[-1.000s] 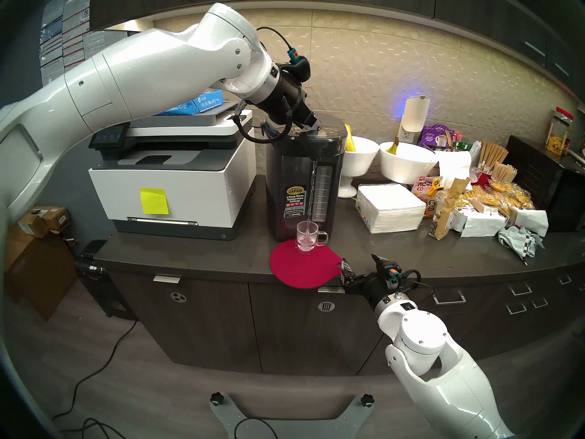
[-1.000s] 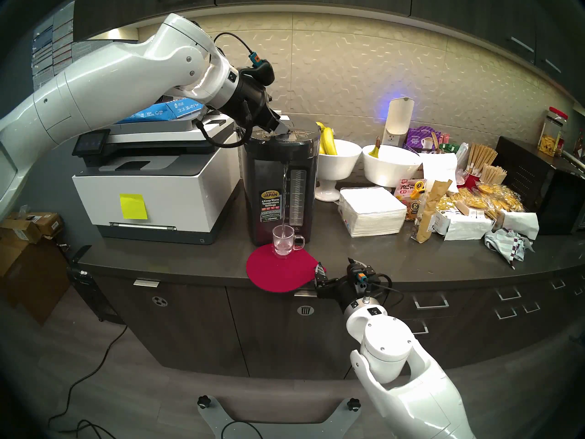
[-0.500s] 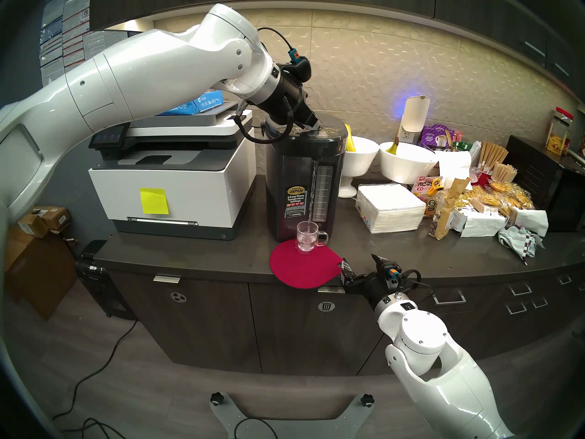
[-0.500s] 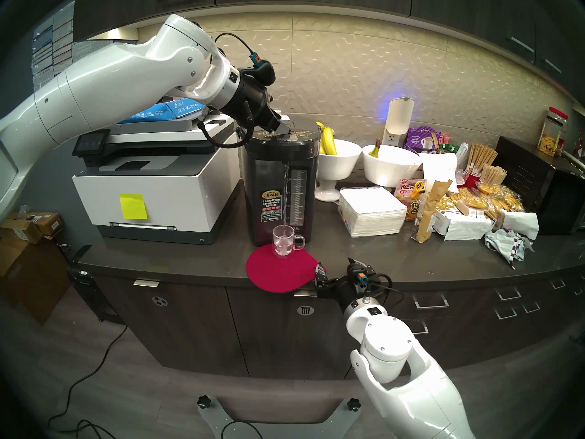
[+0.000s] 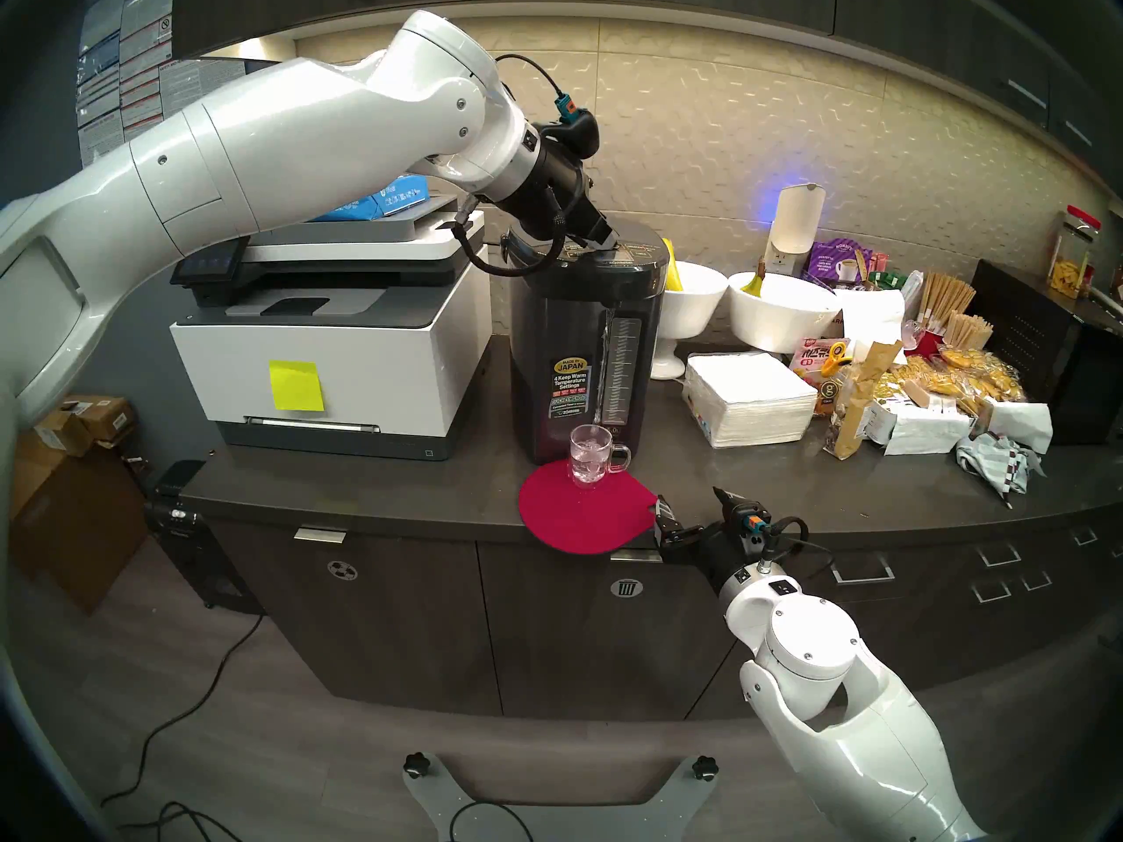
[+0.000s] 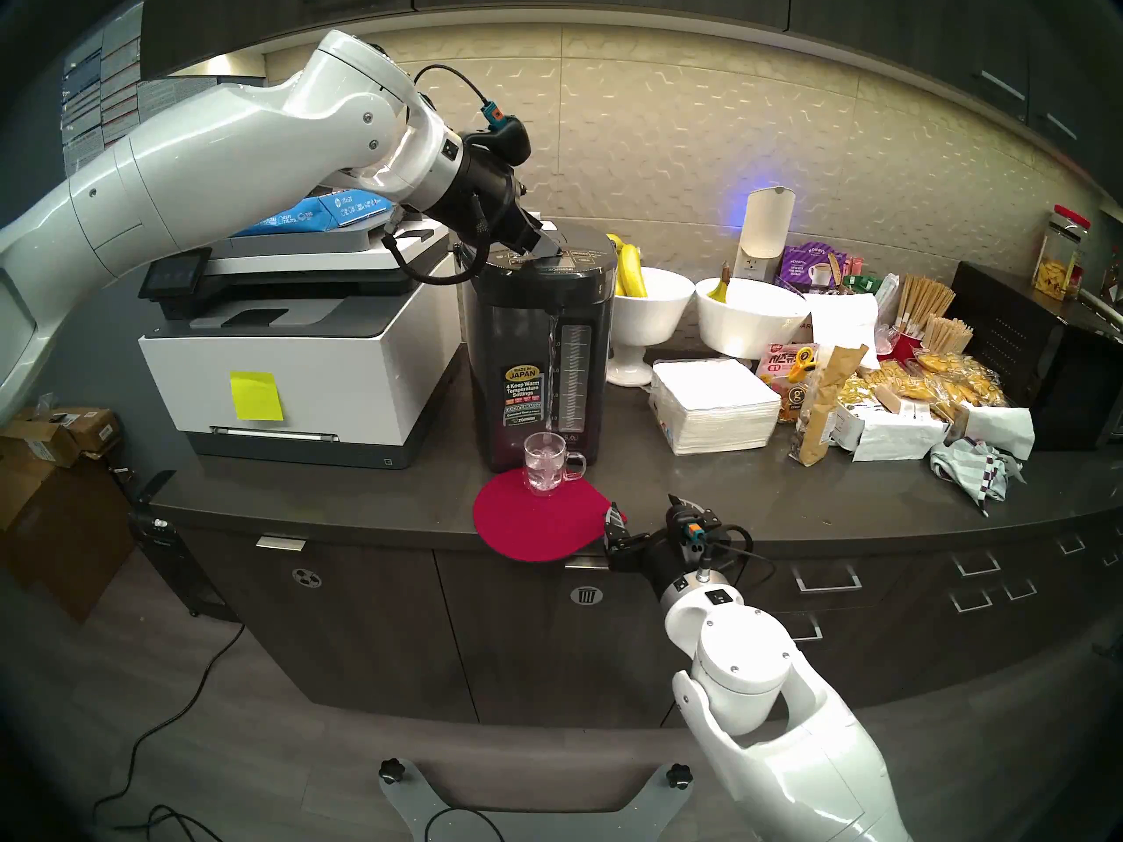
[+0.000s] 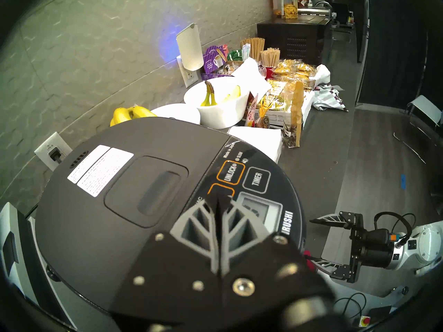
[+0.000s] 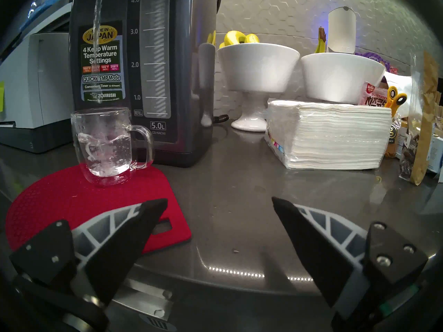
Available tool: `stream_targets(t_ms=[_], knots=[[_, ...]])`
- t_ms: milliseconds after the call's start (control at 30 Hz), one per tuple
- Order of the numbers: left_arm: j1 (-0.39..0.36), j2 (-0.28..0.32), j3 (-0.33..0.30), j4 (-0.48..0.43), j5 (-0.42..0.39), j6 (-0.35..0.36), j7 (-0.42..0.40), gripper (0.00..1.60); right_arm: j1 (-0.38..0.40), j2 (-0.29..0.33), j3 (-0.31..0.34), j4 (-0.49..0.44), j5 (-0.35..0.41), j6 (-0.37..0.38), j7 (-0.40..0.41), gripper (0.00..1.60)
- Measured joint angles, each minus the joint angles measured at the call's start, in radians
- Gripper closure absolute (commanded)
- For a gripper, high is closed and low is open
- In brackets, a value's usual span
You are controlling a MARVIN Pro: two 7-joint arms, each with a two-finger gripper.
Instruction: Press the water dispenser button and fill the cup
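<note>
While its fingers are pressed together holding nothing, the left gripper [image 7: 219, 202] bears on the button [image 7: 217, 189] atop the water dispenser [image 5: 583, 348]. Water streams into the cup [image 8: 104, 144], partly full on a red mat [image 8: 60, 199] at the counter [image 5: 759, 494] front edge. Nearby, the right gripper [image 8: 219, 204] hangs wide apart, empty.

Glossy white shells are covering both arms, narrowing to black wrist sections beside the countertop [image 5: 790, 506]. A black cable with a teal-and-orange plug is looping at each wrist. Grey lattice fingers [image 8: 318, 231] are carrying black pads, bolted by silver screws.
</note>
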Motion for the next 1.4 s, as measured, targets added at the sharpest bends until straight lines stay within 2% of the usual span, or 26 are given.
stream_targets(t_ms=[1100, 1333, 1400], knots=[[0.0, 0.013, 0.004, -0.007, 0.032, -0.025, -0.024, 1.6, -0.001, -0.003, 0.002, 0.0, -0.004, 0.0, 0.003, 0.0], [-0.01, 0.047, -0.022, -0.01, 0.022, -0.021, -0.003, 1.6, -0.001, -0.004, 0.003, 0.0, -0.004, 0.001, 0.004, 0.0], [-0.023, 0.061, -0.049, 0.003, 0.02, -0.023, 0.006, 1.6, -0.001, -0.004, 0.003, 0.001, -0.005, 0.0, 0.004, 0.0]])
